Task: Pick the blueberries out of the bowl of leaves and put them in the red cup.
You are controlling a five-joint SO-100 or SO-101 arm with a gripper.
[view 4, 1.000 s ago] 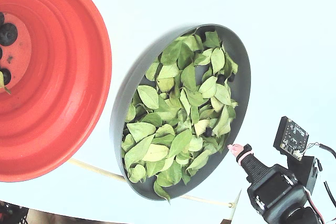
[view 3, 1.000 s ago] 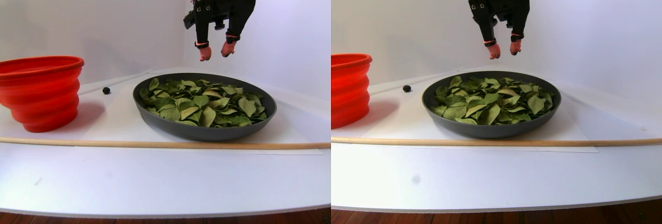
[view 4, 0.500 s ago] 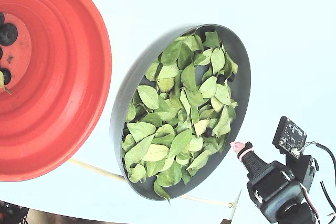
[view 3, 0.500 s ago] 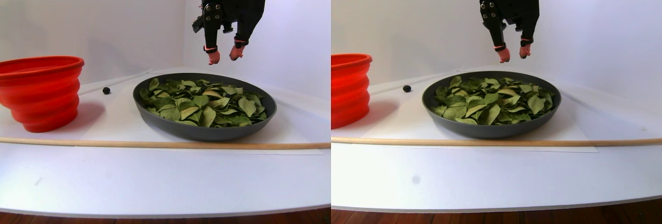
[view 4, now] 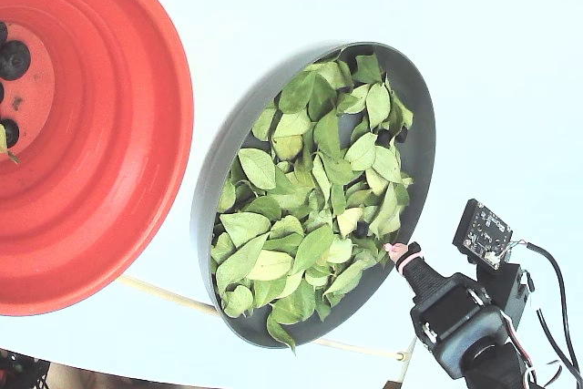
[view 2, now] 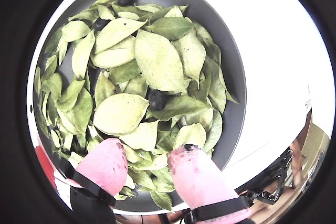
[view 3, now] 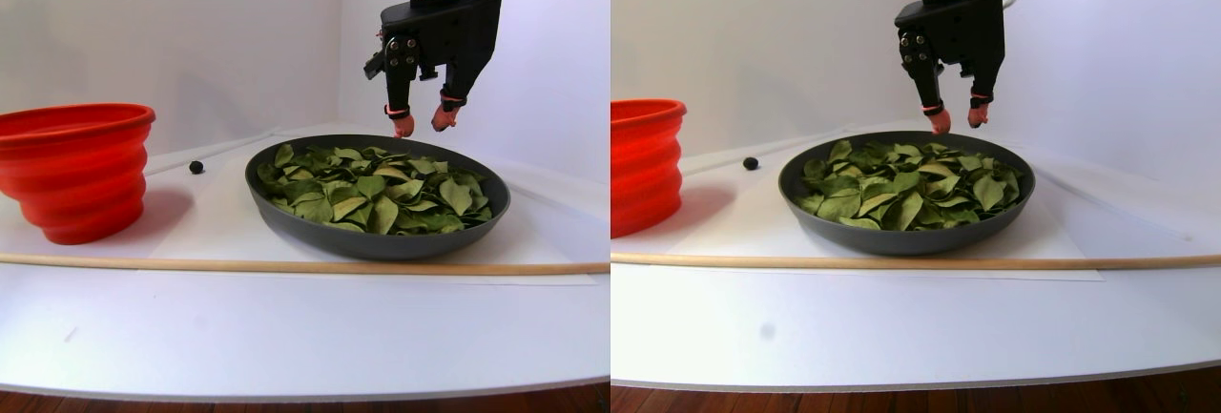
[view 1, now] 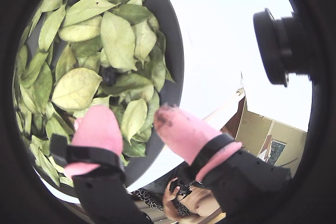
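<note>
One second on, the empty, parted gripper (view 3: 422, 125) has sunk toward the bowl's (view 3: 286, 225) far rim, likely lining up on a blueberry (view 2: 157, 99) among the leaves (view 3: 382, 189).

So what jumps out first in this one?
The grey bowl heaped with green leaves sits centre table, the open gripper hanging just over its far rim. The big red cup stands left, and one stray berry lies on the table between them.

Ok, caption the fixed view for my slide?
Open gripper poised at the rim of the leaf-filled bowl; blueberries already in the red cup.
</note>
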